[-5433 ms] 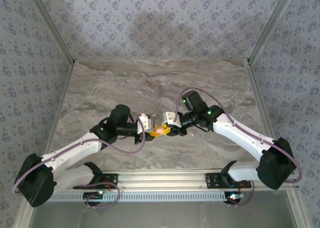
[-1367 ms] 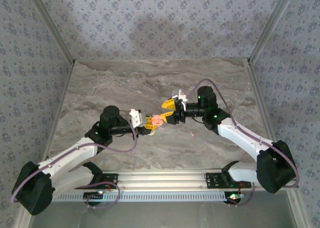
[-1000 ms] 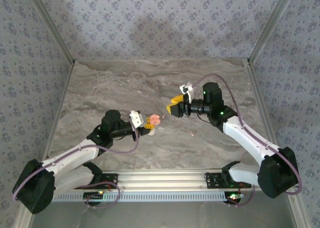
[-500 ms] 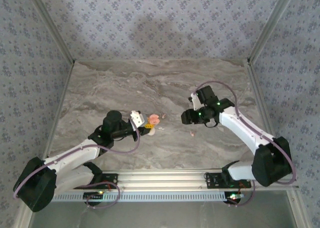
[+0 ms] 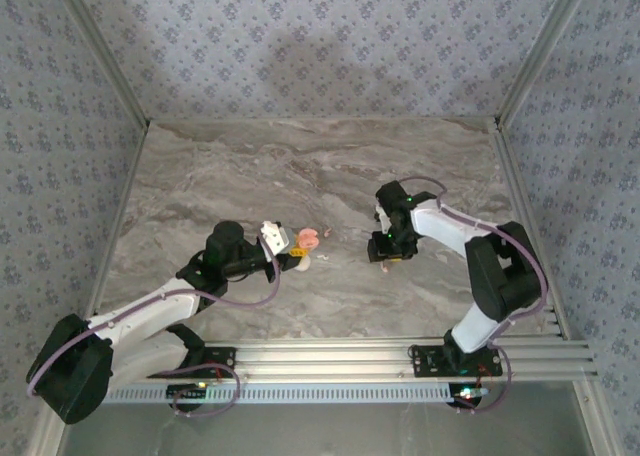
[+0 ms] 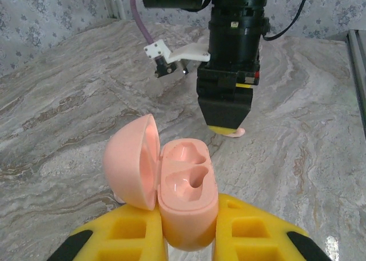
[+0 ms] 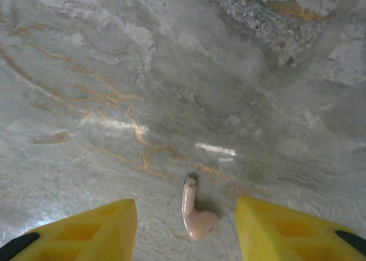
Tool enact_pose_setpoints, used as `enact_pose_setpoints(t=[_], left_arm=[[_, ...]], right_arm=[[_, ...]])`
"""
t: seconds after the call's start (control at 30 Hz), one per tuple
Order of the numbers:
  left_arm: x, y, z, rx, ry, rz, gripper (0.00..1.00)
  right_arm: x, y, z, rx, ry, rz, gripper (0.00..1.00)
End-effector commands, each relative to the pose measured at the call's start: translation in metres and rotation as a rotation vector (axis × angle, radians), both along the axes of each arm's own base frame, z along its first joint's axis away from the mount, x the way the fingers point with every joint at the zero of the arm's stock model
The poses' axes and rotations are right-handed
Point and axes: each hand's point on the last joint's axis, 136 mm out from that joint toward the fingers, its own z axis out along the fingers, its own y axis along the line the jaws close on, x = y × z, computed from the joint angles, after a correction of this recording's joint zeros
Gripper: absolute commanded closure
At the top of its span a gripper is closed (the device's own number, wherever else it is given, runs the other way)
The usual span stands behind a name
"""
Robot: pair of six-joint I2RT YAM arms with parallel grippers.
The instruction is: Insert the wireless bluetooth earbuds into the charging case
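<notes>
The L gripper (image 6: 190, 231) is pinching a pink charging case (image 6: 187, 186) between its yellow fingers (image 6: 128, 238), pads pressed against both sides of the base. The case stands upright in the grip w/ its domed lid (image 6: 132, 161) swung open to the gripper's left, and the two moulded wells face up.

Across from it, well apart, the R gripper (image 5: 387, 258) points straight down at the marble-look table (image 7: 86, 72). Its jaws are spread, one yellow fingertip (image 7: 91, 226) on either side of a single pale pink earbud (image 7: 197, 220). The earbud lies flat on the table between the tips, a bit nearer the right-hand finger, touching neither. Its stem points away from the wrist and its bulb end sits nearest the wrist camera.

From the L wrist, the R gripper's black body (image 6: 229, 95) hangs just beyond the open case, and the earbud peeks out at its tip, right at table level.
</notes>
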Motion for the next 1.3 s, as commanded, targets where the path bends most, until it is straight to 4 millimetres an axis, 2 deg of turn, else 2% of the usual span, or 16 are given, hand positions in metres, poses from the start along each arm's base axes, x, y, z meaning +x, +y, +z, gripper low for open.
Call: enact_pose_setpoints(t=[0.0, 0.2, 0.53, 0.7, 1.03, 1.27], left_arm=[[0.002, -0.001, 0.009, -0.009, -0.03, 0.006, 0.85], [0.003, -0.001, 0.008, -0.007, -0.036, 0.01, 0.85], [0.004, -0.001, 0.004, 0.0, -0.03, 0.009, 0.85], [0.004, -0.001, 0.003, 0.001, -0.026, 0.01, 0.85], [0.003, 0.0, 0.004, 0.001, -0.027, 0.011, 0.85], [0.003, 0.0, 0.003, 0.002, -0.027, 0.013, 0.86]], right_arm=[[0.014, 0.003, 0.001, 0.0, -0.024, -0.012, 0.51], [0.019, 0.013, -0.005, 0.038, -0.013, -0.018, 0.53], [0.0, 0.015, -0.008, 0.019, 0.049, 0.0, 0.56], [-0.006, 0.026, -0.004, 0.07, 0.058, 0.023, 0.57], [-0.022, 0.032, 0.001, 0.059, 0.103, 0.064, 0.6], [-0.039, 0.037, 0.013, 0.04, 0.127, 0.118, 0.61]])
